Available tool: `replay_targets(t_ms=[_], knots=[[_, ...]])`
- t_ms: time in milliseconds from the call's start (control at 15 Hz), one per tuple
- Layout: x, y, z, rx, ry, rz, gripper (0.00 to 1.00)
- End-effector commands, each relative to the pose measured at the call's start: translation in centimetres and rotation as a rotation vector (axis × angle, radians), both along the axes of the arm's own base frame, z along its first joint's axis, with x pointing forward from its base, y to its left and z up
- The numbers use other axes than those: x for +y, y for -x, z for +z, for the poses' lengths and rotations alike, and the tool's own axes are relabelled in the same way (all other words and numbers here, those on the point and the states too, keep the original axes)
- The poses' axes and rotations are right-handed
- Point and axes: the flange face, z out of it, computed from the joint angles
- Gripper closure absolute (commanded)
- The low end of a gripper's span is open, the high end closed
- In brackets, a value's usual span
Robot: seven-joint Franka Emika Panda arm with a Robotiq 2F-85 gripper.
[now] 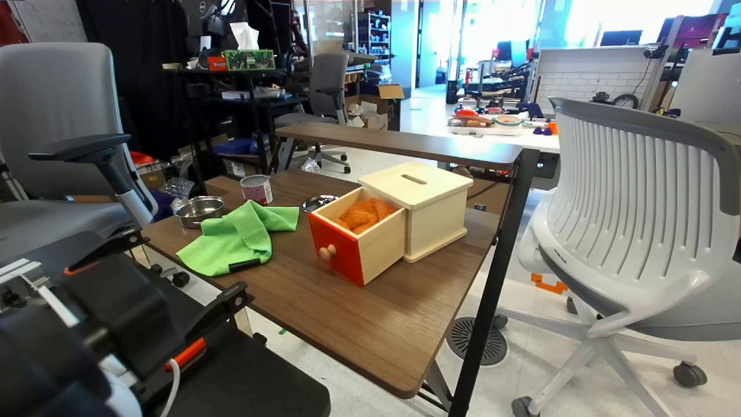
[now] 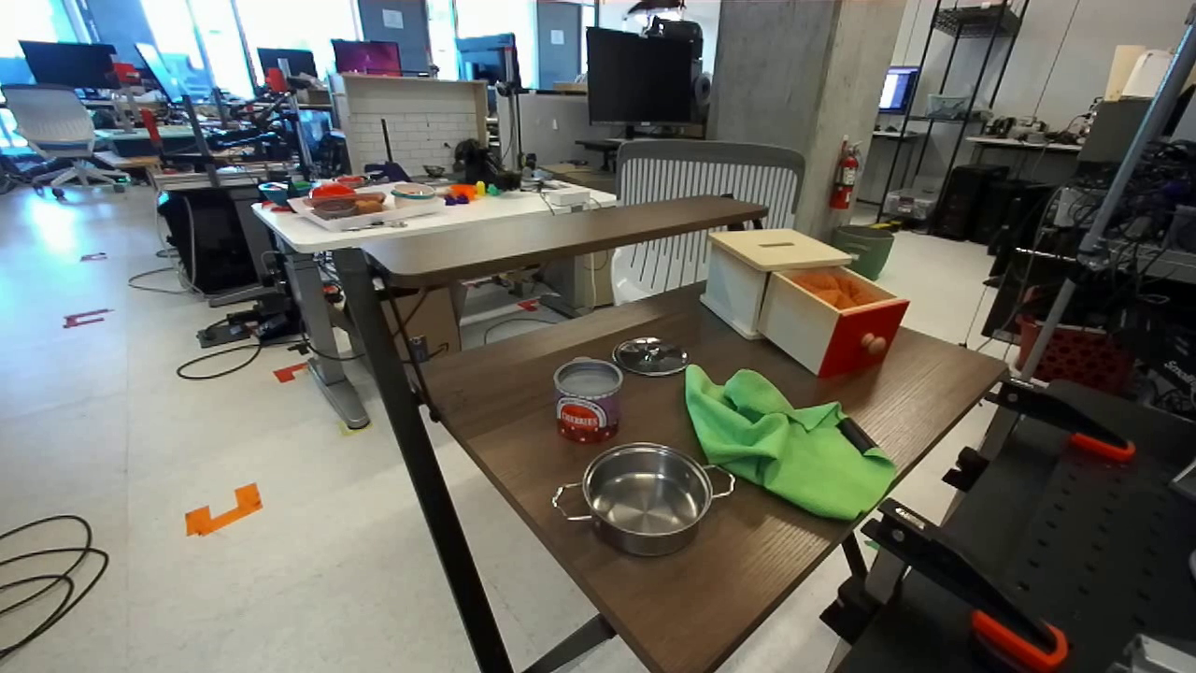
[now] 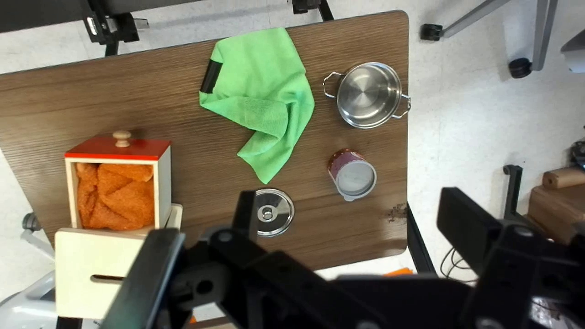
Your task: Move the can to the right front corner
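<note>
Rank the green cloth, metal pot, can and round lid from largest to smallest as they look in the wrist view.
1. Green cloth
2. Metal pot
3. Can and lid: too close to rank, as the lid is partly hidden.

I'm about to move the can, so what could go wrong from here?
Reaching for the can could bump the pot beside it; the pot sits near the edge of the table and might fall. Dragging the can across could catch the rumpled green cloth. The lid lies close by and may get nudged.
</note>
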Motion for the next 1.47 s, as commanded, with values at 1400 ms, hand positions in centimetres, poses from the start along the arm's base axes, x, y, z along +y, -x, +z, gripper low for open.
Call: replay_targets(t_ms=[1400], knots=[[12.1,-18.0,-31.5,0.029,0.051,-0.030,0.00]])
